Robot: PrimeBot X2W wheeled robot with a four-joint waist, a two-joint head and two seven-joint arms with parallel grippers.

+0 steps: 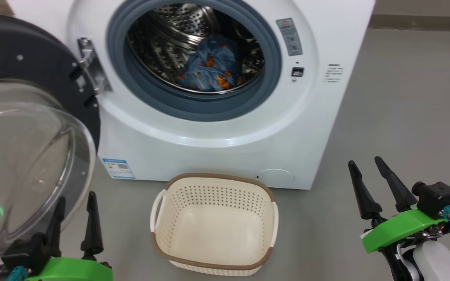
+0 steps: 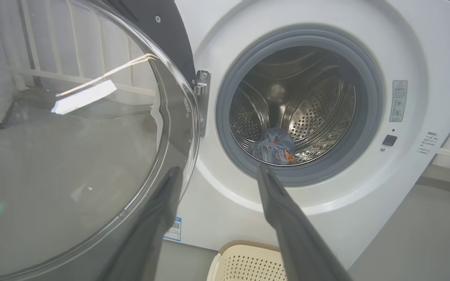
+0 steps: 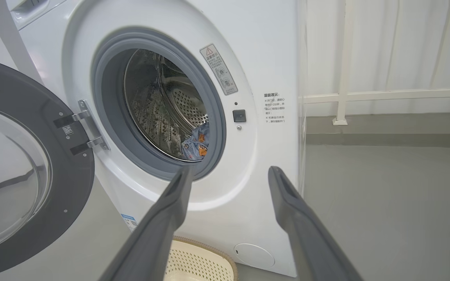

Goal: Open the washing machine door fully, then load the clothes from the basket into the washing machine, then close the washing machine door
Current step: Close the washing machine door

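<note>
The white washing machine (image 1: 209, 148) stands with its door (image 1: 22, 128) swung wide to the left, the glass bowl bulging toward me. Light-blue clothes (image 1: 211, 66) with orange figures lie in the steel drum, also seen as clothes (image 2: 274, 146) and clothes (image 3: 197, 144). On the floor before the machine, the cream basket (image 1: 209, 197) holds nothing. My left gripper (image 1: 75, 197) is open at the lower left, right beside the bowl's lower edge; whether it touches, I cannot tell. My right gripper (image 1: 364, 160) is open at the lower right, over bare floor to the right of the basket.
Grey floor (image 1: 404, 117) stretches to the right of the machine. A white railing (image 3: 342, 97) and a pale curtain stand behind it. The open door (image 2: 72, 156) takes up the space to the left of the left gripper (image 2: 219, 169).
</note>
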